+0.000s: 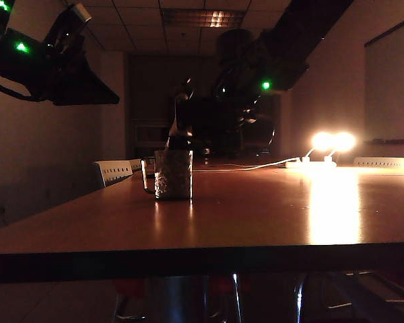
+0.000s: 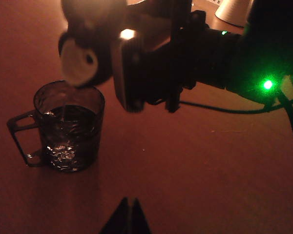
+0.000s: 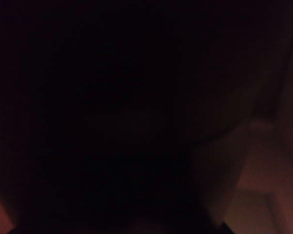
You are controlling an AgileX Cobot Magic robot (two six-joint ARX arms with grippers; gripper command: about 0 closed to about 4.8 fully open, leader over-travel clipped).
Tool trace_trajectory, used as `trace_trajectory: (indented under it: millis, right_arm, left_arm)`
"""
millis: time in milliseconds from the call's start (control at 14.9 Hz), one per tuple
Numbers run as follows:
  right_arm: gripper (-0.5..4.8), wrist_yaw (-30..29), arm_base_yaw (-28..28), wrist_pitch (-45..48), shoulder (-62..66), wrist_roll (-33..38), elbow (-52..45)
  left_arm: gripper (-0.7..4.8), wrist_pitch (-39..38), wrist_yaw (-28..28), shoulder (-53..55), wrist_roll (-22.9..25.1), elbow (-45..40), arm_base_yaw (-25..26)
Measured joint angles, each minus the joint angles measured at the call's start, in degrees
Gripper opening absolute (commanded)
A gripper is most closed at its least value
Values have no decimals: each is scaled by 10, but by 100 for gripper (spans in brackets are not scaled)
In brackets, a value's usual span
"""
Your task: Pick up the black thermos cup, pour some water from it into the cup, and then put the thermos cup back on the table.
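Pouring is the step in hand. Nearest the camera in the left wrist view, at the bottom centre of the frame, the left fingers (image 2: 128,217) are pressed together and hold nothing; that arm hangs idle in the upper left of the exterior view, clear of the desk (image 1: 256,215).

Further in, the glass mug (image 2: 68,126) stands upright on the desk at left centre of that frame, handle out to the left, already partly filled. A thin stream of water seems to fall into it from the pale spout of the thermos (image 2: 90,53), which is tilted steeply right above the mug's rim at the upper left.

Behind the thermos, the right fingers (image 2: 146,68) grip its body, jaws spread wide around it, with the arm running off to the upper right. The right wrist view is almost black, so it adds nothing about the grip.

Next, I judge, the wrist must roll back to bring the thermos upright before the mug overfills, then lower it to a bare patch of desk beside the mug and let go.
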Motion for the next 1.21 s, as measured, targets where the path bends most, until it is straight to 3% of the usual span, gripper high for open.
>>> trace_trajectory:
  millis: [268,805,1073,1208]
  right_arm:
    - [198,0,0,0,0,167,0]
    - [198,-5,0,0,0,205,0]
    - [198,-2,0,0,0,311,0]
    - [198,78,1,10,0,372,-1]
  left_arm:
    - [-6,0,0,0,0,0,0]
    - [-6,0,0,0,-2,0,0]
    - [-6,-1,0,0,-2,0,0]
    - [-6,-5,0,-4,-2,0,0]
